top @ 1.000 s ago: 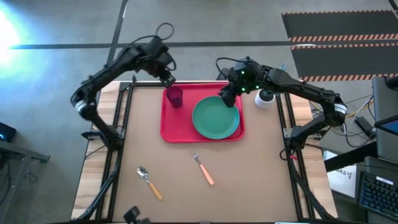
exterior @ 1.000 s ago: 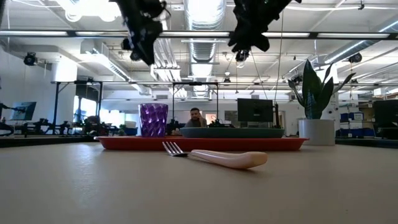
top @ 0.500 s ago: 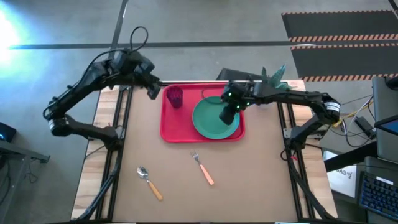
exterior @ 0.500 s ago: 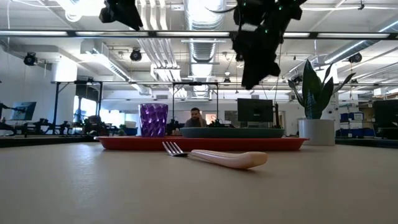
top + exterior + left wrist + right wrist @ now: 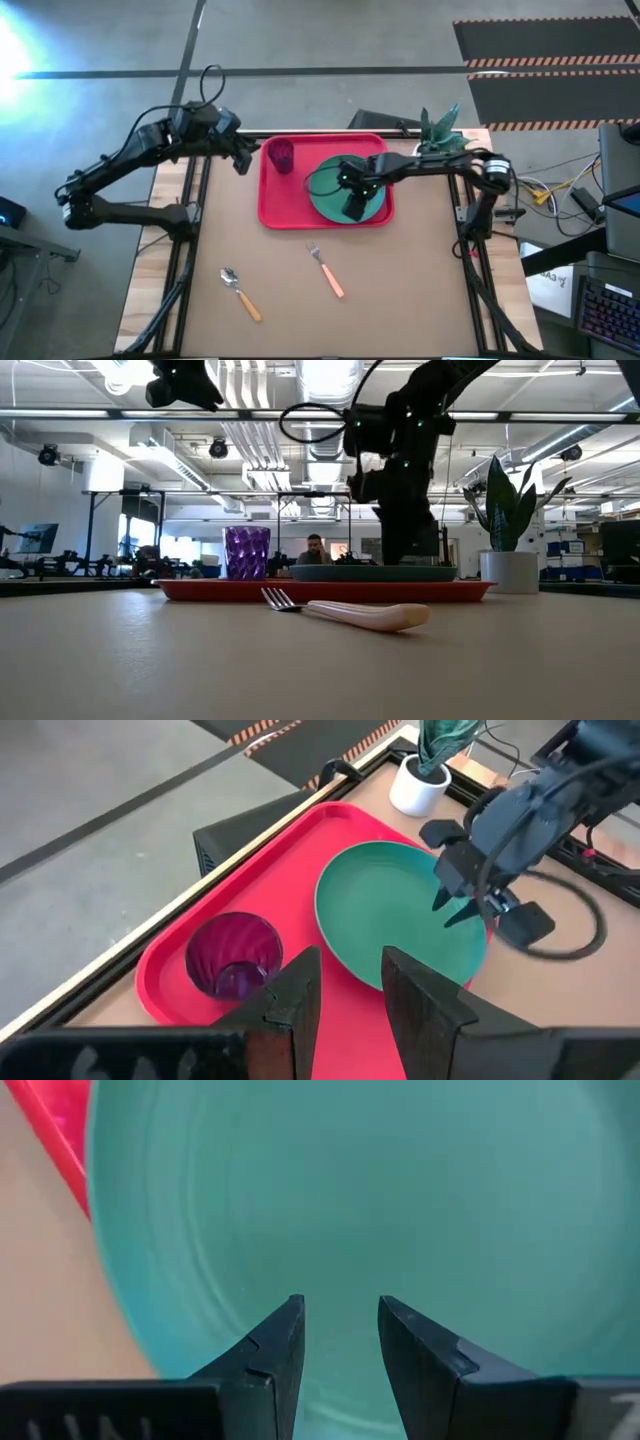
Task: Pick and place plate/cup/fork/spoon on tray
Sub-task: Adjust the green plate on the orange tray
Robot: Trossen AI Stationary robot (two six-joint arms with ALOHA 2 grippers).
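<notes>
The red tray (image 5: 275,205) lies at the table's far middle. On it stand the purple cup (image 5: 281,155) upright at the far left and the teal plate (image 5: 330,190) on the right half. My right gripper (image 5: 340,1330) is open, pointing steeply down low over the plate's near part (image 5: 352,205). My left gripper (image 5: 345,985) is open and empty, raised beside the tray's far left corner (image 5: 245,158), left of the cup (image 5: 235,955). The fork (image 5: 326,270) and the spoon (image 5: 240,293) lie flat on the table nearer the front. My right gripper's open fingers (image 5: 275,1345) come from above, slanting down, right over the plate's inner surface (image 5: 340,1230). Whether the fingertips touch the plate, I cannot tell.
A small white pot with a green plant (image 5: 437,130) stands at the far right corner, beside the tray. The fork (image 5: 345,612) lies in front of the tray in the low view. Bare brown table spreads around the fork and spoon.
My left gripper has drawn away from above the cup toward the table's left edge, staying open; the cup stays upright on the tray. My right gripper has come down toward the plate and toward the near edge, tipping steeper downward.
</notes>
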